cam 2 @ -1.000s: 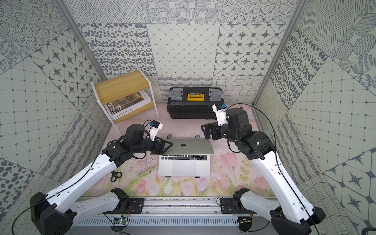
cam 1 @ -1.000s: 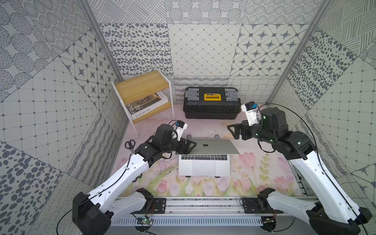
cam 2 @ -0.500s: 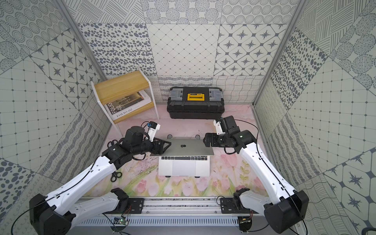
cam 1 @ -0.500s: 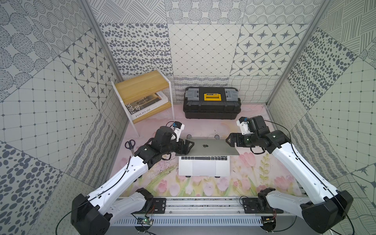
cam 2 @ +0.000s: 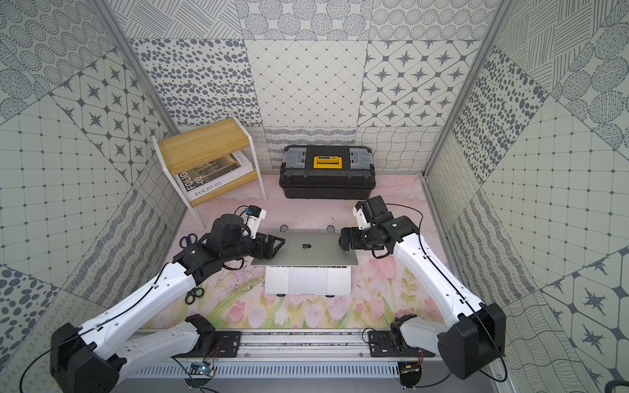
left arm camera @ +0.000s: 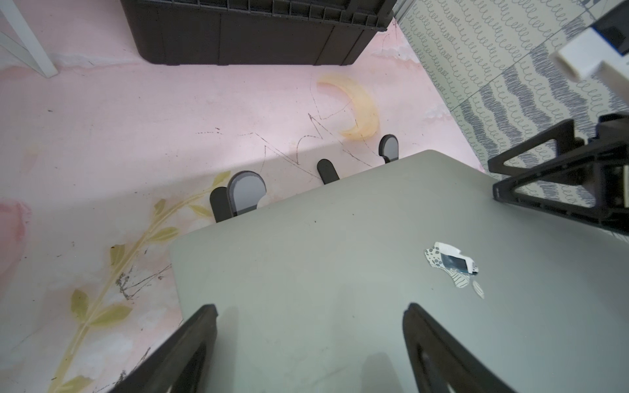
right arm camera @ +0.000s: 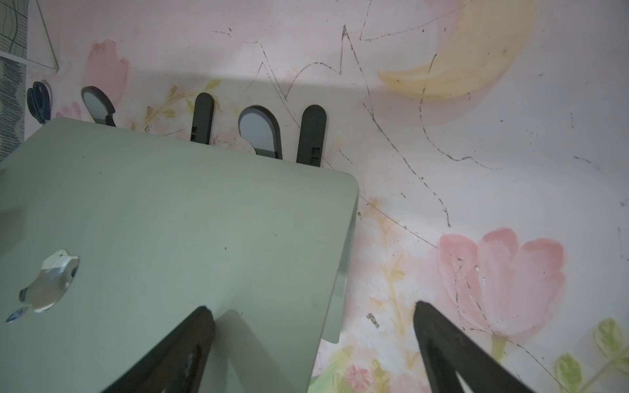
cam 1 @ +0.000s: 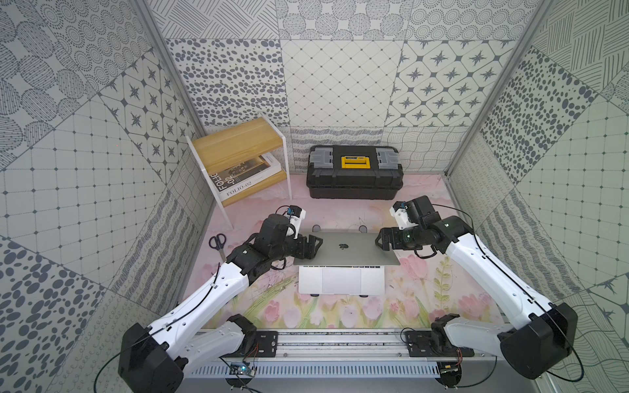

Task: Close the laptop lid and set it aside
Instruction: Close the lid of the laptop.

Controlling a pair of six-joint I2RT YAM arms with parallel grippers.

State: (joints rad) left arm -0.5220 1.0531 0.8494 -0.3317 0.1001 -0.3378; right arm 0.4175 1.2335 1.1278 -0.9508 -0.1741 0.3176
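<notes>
find the laptop [cam 1: 342, 280] at centre of frame in both top views, on the floral worktop [cam 1: 425, 299], below the black-and-yellow toolbox [cam 1: 354, 177]. read the step in hand as lid closing, not yet complete: note the laptop lid [cam 1: 345, 250] tipped far forward, logo side up, with palm rest and trackpad exposed beneath its front edge. note the left end effector [cam 1: 315, 245] at the lid's left edge, fingers apart, clamped on nothing. note the right end effector [cam 1: 380, 243] at the right edge, likewise spread, with one finger over the lid and one past its side edge in the right wrist view. for the next move, press down evenly on both sides until lid meets base, then grip the shut unit by its edges and carry it clear; avoid twisting the hinge. treat as hidden: keyboard and display under the lid, and most of the dark grey stand [left arm camera: 245, 194], only rounded tabs showing beyond the rear edge. cannot tell whether any finger touches the metal, nor the lid angle from above.
</notes>
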